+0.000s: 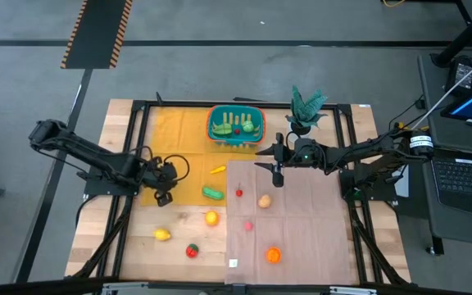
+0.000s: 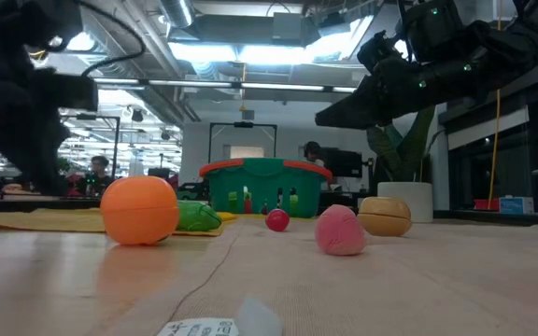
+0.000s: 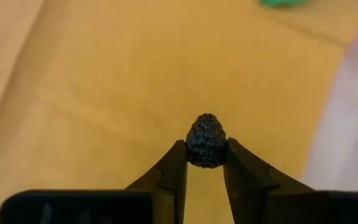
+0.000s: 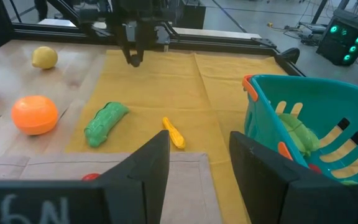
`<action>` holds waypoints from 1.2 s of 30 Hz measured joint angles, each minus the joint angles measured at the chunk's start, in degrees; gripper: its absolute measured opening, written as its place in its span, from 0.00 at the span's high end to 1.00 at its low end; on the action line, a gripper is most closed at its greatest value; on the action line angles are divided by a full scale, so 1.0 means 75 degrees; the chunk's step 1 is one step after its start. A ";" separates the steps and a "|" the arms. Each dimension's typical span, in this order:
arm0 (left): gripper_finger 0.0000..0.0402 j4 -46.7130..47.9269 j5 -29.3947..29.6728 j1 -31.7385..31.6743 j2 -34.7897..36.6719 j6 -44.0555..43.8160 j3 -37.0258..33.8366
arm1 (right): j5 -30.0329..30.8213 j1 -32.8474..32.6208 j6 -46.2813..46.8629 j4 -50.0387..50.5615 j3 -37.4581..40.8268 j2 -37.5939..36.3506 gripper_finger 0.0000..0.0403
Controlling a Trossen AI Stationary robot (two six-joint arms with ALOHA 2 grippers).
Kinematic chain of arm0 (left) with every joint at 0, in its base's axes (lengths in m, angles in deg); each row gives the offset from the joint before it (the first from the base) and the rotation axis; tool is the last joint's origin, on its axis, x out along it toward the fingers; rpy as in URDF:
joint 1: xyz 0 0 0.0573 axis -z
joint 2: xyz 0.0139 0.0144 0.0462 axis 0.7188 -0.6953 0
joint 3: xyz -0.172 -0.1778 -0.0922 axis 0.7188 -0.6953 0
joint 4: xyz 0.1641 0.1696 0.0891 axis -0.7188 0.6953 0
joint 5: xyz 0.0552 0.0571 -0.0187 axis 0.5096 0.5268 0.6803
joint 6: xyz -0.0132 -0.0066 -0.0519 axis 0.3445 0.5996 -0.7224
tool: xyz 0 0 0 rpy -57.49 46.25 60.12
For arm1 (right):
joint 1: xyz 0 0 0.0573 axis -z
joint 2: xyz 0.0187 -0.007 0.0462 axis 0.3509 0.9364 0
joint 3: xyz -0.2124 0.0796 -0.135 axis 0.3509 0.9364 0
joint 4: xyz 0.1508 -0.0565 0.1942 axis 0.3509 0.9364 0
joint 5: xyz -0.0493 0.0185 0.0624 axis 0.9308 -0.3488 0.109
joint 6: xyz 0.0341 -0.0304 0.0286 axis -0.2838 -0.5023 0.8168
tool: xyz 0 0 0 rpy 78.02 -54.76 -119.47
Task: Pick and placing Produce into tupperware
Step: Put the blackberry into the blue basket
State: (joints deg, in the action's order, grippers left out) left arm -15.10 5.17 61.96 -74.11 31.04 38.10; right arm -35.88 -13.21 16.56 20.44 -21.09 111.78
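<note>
The teal basket with an orange-red rim (image 1: 236,124) (image 4: 316,134) stands at the far edge of the yellow cloth, with green pieces and a small red one inside. Loose produce lies nearer: a yellow piece (image 1: 217,170) (image 4: 173,132), a green cucumber (image 1: 212,193) (image 4: 105,122), oranges (image 1: 211,218) (image 1: 274,255), a lemon (image 1: 162,235), a tan piece (image 1: 264,200), a pink piece (image 2: 340,231) and small red ones. My left gripper (image 1: 164,197) (image 3: 206,163) is over the cloth's left part, shut on a small dark berry. My right gripper (image 1: 277,176) (image 4: 199,158) hangs open beside the basket, holding nothing. My left gripper pinches a small dark, bumpy berry (image 3: 206,140) between its two fingertips (image 3: 174,163), one on each side. The fingers come from above, pointing down at the yellow cloth. The berry is clear of the cloth.
A potted green plant (image 1: 306,111) stands at the far edge, right of the basket. A beige mat (image 1: 289,217) covers the table's right half and the yellow cloth (image 1: 179,147) its back left part. A dark metal frame (image 1: 129,164) borders the table.
</note>
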 joint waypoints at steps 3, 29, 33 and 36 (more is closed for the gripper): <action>0.82 0.0019 0.0132 -0.0002 0.0129 0.0204 0.0156 | -0.0002 -0.0003 0.0000 0.0018 0.0000 0.0000 0.58; 0.83 -0.8528 0.1170 -0.0382 0.0721 0.3574 -0.2293 | -0.0002 -0.0003 0.0015 0.0213 0.0003 0.0000 0.58; 0.83 -0.9715 0.0917 -0.0640 0.0716 0.3785 -0.2847 | -0.0002 -0.0003 0.0015 0.0210 0.0003 0.0000 0.58; 0.82 -1.0253 0.0725 -0.0829 0.0718 0.3831 -0.3050 | -0.0004 -0.0003 0.0029 0.0213 0.0003 0.0000 0.58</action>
State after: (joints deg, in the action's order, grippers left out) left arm -92.00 10.61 55.74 -68.73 59.78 15.23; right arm -35.91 -13.23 16.77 22.04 -21.07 111.78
